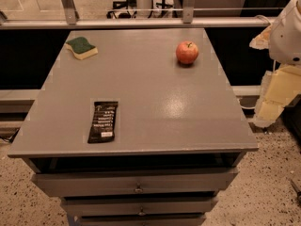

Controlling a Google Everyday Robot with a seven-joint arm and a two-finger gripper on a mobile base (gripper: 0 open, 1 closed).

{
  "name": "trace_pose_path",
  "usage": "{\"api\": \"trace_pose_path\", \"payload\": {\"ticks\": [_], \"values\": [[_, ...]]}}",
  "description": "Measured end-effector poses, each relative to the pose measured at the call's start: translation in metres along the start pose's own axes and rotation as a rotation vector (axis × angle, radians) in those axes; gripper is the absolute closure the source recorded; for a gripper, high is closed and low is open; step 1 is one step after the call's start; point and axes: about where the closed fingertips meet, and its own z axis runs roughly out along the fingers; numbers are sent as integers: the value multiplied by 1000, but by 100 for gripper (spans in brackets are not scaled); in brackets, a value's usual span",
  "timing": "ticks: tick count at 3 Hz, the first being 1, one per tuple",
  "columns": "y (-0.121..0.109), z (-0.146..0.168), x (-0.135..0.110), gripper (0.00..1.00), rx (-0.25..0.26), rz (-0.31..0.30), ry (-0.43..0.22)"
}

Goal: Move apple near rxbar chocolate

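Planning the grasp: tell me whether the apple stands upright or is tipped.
Upright: the apple rests on the table with its stem pointing up. The gripper hangs beyond the table's right edge, apart from the apple.

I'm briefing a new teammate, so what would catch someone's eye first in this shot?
The red apple stands out at the far right of the grey table, with a green-and-yellow sponge at the far left corner. The black rxbar chocolate lies near the front left edge, and the gripper hangs beyond the table's right side.
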Motion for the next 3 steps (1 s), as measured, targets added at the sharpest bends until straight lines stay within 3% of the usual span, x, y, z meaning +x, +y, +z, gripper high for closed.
{"api": "trace_pose_path", "payload": {"ticks": [1,2,3], "values": [[0,0,0,0,0,0,0],[-19,5,0,0,46,4,-79],[-61,22,-9,0,129,4,-205]]}}
